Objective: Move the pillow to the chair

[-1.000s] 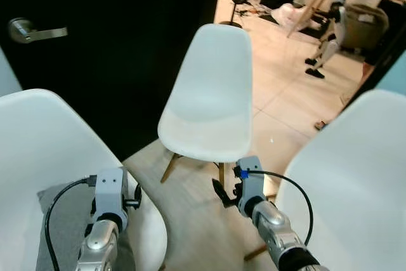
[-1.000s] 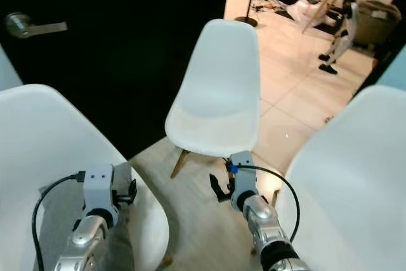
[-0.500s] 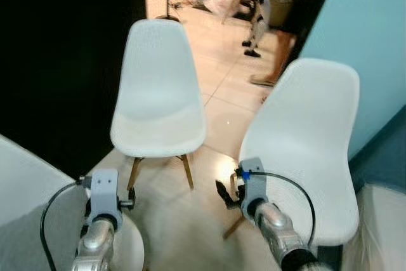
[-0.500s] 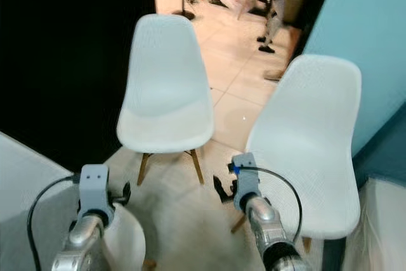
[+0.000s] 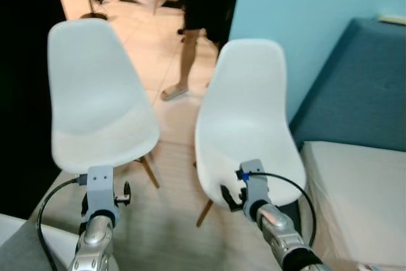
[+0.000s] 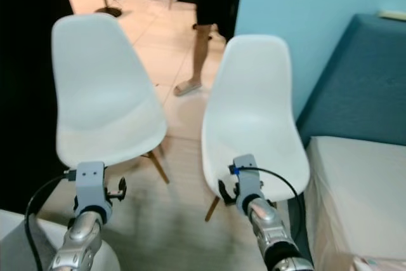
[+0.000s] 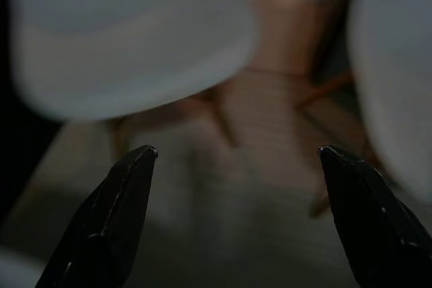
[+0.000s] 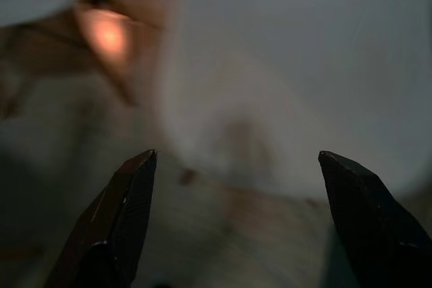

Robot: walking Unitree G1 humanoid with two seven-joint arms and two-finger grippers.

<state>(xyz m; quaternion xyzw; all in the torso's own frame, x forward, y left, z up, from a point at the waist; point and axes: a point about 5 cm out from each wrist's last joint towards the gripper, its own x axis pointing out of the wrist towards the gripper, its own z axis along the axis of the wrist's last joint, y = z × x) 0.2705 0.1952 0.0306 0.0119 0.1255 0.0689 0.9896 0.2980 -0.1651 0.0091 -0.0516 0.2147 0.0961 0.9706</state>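
My left gripper (image 7: pixel 236 156) spread, empty | right gripper (image 8: pixel 236 156) spread, empty | white chair (image 5: pixel 244 125) just ahead | no pillow in reach; task unstarted, I judge

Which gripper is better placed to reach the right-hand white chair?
Right, probably: the right gripper hangs open just before that chair's seat edge, while the left gripper is before the other chair.
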